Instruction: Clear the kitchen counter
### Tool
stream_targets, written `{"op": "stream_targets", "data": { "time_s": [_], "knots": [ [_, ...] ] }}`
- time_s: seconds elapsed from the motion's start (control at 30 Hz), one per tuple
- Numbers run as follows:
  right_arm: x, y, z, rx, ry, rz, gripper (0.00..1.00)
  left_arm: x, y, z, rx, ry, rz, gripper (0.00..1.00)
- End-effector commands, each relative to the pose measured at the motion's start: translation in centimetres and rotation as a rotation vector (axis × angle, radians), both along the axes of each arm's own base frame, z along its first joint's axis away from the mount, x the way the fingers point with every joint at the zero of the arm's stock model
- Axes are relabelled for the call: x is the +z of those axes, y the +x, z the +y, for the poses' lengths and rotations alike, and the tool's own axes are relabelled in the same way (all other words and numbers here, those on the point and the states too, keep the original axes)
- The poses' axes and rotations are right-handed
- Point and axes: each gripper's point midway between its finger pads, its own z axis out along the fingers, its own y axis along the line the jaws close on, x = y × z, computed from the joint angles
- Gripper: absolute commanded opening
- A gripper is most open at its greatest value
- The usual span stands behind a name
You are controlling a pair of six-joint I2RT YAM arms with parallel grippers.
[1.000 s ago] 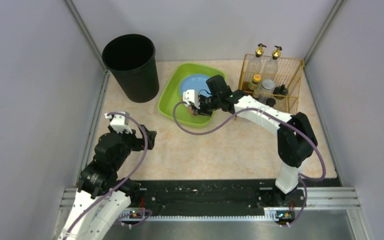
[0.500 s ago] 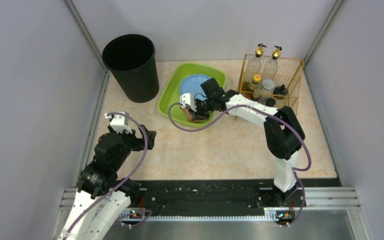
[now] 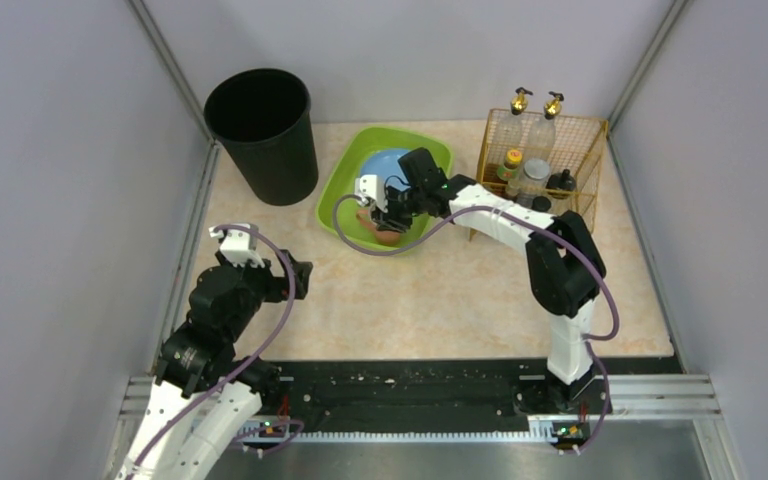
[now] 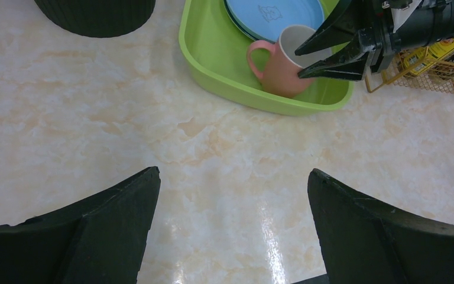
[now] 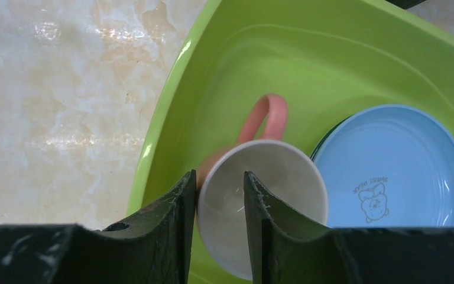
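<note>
The right hand (image 5: 220, 183) is standing slightly parted astride the rim of the upright pink ceramic mug (image 5: 272, 195) in the green plastic tray (image 5: 242, 65). The left hand (image 4: 233, 177) is hovering wide open and empty above the pale marbled stone worktop (image 4: 65, 118), which is carrying the tray.

Kitchen counter (image 3: 440, 300): large flat rectangular top, lying level, pale beige-pink with a marbled stone pattern and soft darker veins. Glossy, with bright reflections of light on the surface. Reaches from the left wall to the right wall, just beyond the black rail strip (image 3: 410, 385). Carries along the far side a black bin (image 3: 260, 130) at left, a green tray (image 3: 330, 200) in the middle, a gold wire basket (image 3: 590, 150) at right.
</note>
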Motion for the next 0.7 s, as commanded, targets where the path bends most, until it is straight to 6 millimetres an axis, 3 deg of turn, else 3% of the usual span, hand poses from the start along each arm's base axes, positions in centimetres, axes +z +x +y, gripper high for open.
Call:
{"op": "stream_targets", "data": {
  "time_s": [0.0, 0.23, 0.4, 0.47, 0.5, 0.53, 0.67],
  "knots": [
    [2.6, 1.5, 1.3, -0.006, 0.073, -0.063, 0.36, 0.6, 0.3, 0.3, 0.014, 0.0, -0.035, 0.99],
    [5.0, 0.6, 1.4, -0.001, 0.143, -0.084, 0.41, 0.6, 0.3, 0.3, 0.015, 0.001, -0.034, 0.99],
    [8.2, -0.1, 0.8, -0.035, 0.214, -0.121, 0.48, 0.6, 0.4, 0.4, 0.02, 0.002, -0.035, 0.99],
    [9.1, -0.5, 0.3, -0.066, 0.252, -0.131, 0.58, 0.6, 0.4, 0.4, 0.022, 0.002, -0.036, 0.99],
    [9.9, -0.8, 0.0, -0.082, 0.277, -0.139, 0.72, 0.6, 0.4, 0.4, 0.024, 0.003, -0.036, 0.99],
    [10.6, -1.1, -0.3, -0.099, 0.303, -0.149, 0.95, 0.6, 0.3, 0.5, 0.024, 0.003, -0.037, 0.99],
    [13.6, -2.3, -1.8, -0.196, 0.4, -0.179, 0.99, 0.7, 0.4, 0.6, 0.032, 0.004, -0.04, 0.99]
  ]
}}
